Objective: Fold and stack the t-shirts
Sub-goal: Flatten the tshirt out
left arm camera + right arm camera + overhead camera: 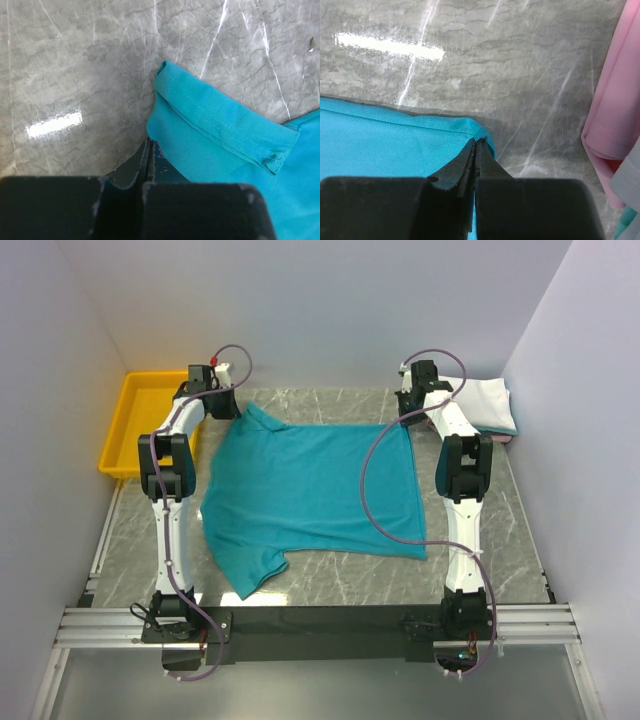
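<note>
Twice pinches teal shirt (300, 490), flat on table (500, 550): left hand (149, 146) clamped on its sleeve edge, right hand (475, 144) clamped on its hem corner.

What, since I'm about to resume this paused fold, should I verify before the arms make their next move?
1. Left gripper holding the teal t-shirt: ok, fingers closed at the far sleeve.
2. Right gripper holding the far hem corner: ok, fingers closed on cloth.
3. Shirt spread flat between the two grips: ok, though the near sleeve is rumpled.
4. Folded stack apart from the right gripper: ok, but it lies close beside it.
5. Right arm's cable free of the cloth: cannot tell; it loops over the shirt.
</note>
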You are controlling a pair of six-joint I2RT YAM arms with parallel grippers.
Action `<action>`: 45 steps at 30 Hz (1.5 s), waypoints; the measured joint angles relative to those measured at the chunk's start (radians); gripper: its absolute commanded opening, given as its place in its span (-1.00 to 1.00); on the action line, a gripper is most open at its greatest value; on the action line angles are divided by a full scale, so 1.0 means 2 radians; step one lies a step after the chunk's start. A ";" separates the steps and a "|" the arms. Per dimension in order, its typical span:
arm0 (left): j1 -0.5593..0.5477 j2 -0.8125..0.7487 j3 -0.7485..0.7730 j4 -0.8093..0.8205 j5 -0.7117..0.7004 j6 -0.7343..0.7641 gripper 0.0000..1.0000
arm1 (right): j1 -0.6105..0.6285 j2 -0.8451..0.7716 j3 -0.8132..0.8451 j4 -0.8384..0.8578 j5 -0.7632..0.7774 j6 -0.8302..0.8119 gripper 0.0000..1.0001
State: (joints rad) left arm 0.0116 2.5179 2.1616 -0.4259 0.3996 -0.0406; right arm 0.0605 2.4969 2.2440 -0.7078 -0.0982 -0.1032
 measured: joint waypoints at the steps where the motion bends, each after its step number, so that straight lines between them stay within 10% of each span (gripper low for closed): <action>1: 0.000 0.000 0.000 0.000 0.002 0.000 -0.99 | 0.000 -0.001 0.000 0.000 0.000 0.000 -1.00; 22: 0.009 -0.056 -0.023 0.005 0.037 0.042 -0.99 | -0.010 -0.038 0.009 0.006 -0.012 -0.012 -0.99; 31: 0.009 -0.032 -0.016 0.005 0.037 0.042 -0.99 | -0.010 -0.024 0.011 0.018 -0.006 -0.004 -0.09; 45: 0.009 -0.022 -0.015 0.005 0.037 0.041 -0.99 | -0.010 -0.005 0.011 0.045 -0.009 0.001 -0.04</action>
State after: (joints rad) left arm 0.0303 2.4741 2.1315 -0.4156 0.4740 0.0422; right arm 0.0402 2.4874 2.2658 -0.6178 -0.1165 -0.1013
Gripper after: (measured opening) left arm 0.012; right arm 0.480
